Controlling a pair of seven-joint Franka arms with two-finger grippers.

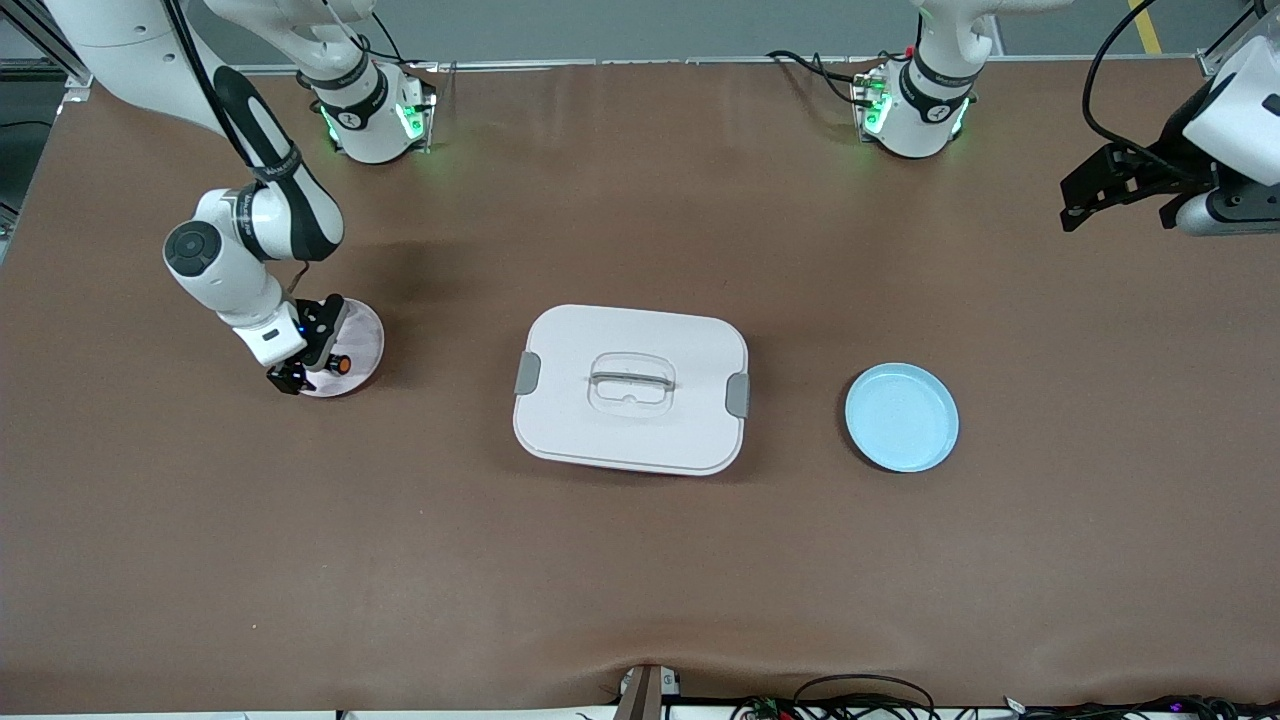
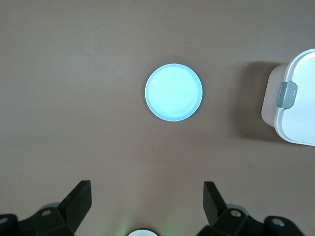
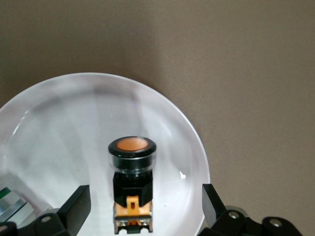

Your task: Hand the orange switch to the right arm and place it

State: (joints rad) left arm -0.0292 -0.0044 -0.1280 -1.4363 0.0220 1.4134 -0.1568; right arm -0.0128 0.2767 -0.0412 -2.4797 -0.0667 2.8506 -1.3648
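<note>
The orange switch (image 1: 340, 365) lies on its side on a white round plate (image 1: 365, 335) toward the right arm's end of the table. In the right wrist view the switch (image 3: 132, 167) shows its orange button end, black body and orange base on the plate (image 3: 64, 128). My right gripper (image 1: 316, 358) is low over the plate. It (image 3: 145, 211) is open, its fingers on either side of the switch with a gap on each side. My left gripper (image 1: 1090, 195) waits high over the left arm's end of the table, open and empty (image 2: 146, 201).
A white lidded box (image 1: 631, 389) with grey clips sits mid-table, also in the left wrist view (image 2: 295, 98). A light blue plate (image 1: 901, 417) lies beside it toward the left arm's end (image 2: 173, 92). A small white-and-green part (image 3: 10, 204) rests at the white plate's edge.
</note>
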